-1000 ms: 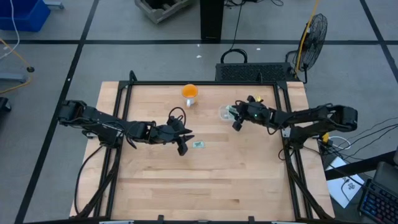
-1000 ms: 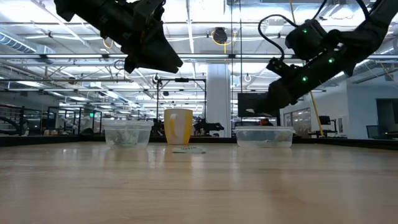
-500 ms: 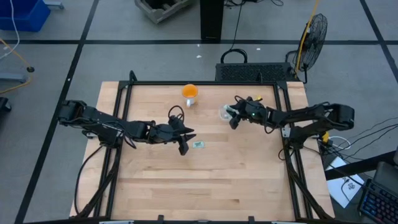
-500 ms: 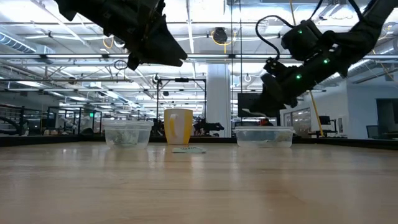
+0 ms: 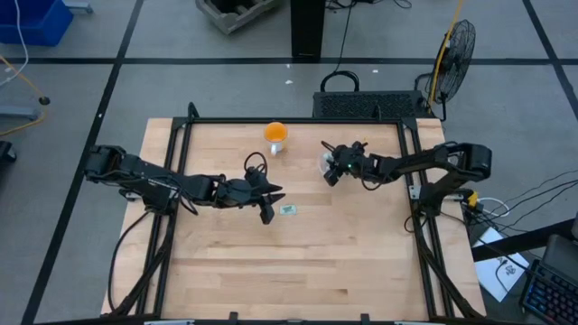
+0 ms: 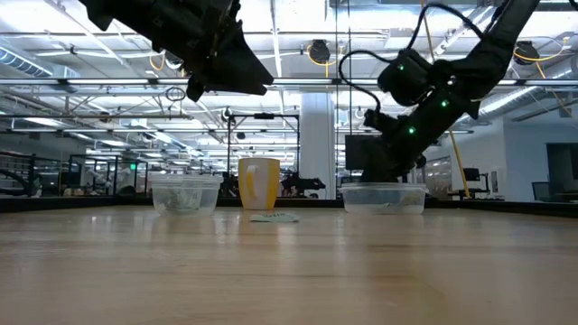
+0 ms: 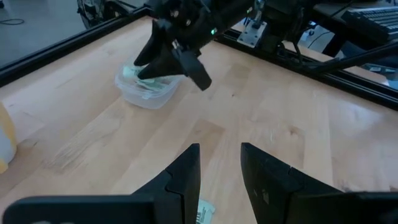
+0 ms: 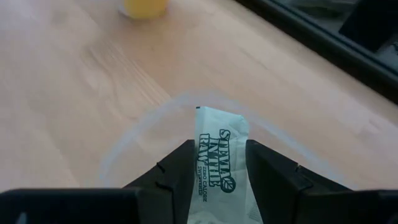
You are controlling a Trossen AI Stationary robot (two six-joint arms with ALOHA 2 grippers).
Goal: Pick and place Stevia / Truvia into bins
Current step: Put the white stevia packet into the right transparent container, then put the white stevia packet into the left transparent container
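Our right gripper (image 8: 217,165) pinches a Stevia sachet (image 8: 219,155) by its lower half, above the clear bin (image 8: 143,134). It looks light, limp and thin; we judge an end grip suits it. Our left gripper (image 7: 219,163) hangs empty, fingers parted, above another sachet (image 5: 289,209).

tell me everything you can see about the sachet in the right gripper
The sachet is a small flat white paper packet printed with dark green lettering reading "Stevia in the Raw" and a leaf mark. It looks unopened and uncreased. The right gripper is shut on it, one dark finger pressing each long edge, with its free end sticking out past the fingertips. It hangs directly over the clear plastic bin, whose rounded rim shows around it, not yet released. Nothing else touches it.
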